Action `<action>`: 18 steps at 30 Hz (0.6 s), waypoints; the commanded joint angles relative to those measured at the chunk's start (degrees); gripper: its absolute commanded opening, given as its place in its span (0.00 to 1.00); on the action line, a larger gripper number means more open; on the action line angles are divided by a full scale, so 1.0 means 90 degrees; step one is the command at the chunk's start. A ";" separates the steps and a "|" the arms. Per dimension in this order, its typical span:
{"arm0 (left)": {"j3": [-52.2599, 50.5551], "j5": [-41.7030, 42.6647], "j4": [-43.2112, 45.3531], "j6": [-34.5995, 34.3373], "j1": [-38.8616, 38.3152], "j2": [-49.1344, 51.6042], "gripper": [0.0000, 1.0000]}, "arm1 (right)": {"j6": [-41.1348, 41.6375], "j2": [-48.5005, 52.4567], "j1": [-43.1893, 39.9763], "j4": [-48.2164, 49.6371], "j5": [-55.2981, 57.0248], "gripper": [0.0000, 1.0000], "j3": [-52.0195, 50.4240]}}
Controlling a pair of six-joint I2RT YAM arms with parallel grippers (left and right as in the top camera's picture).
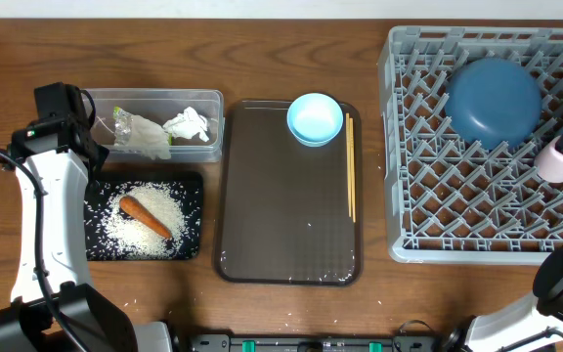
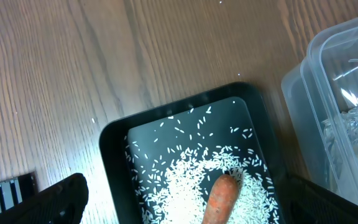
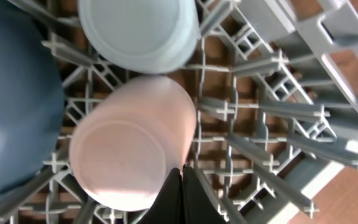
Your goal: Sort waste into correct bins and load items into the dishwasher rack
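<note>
Dark-blue bowl (image 1: 493, 98) one; light-blue bowl (image 1: 315, 118) one; carrot (image 1: 145, 217) one.

A brown wooden table (image 1: 291, 49) with dark, streaked grain fills the overhead view from edge to edge. Close up in the left wrist view, its surface looks paler and greyer, with long wavy grain lines. The light is soft and even, leaving only faint shadows on the wood.
</note>
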 commanded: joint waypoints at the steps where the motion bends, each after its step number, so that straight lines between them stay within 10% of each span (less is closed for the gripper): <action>1: -0.0015 -0.0034 -0.0017 -0.0039 0.0017 -0.0022 0.99 | 0.0311 -0.0119 0.0002 -0.0163 0.0146 0.01 0.0469; 14: -0.0015 -0.0034 -0.0017 -0.0039 0.0017 -0.0022 0.99 | 0.0085 -0.1304 0.0733 -0.0041 -0.4983 0.15 0.0911; 18: -0.0015 -0.0034 -0.0017 -0.0039 0.0017 -0.0022 0.99 | -0.0639 -0.1265 0.1717 0.0153 -0.5476 0.99 0.0891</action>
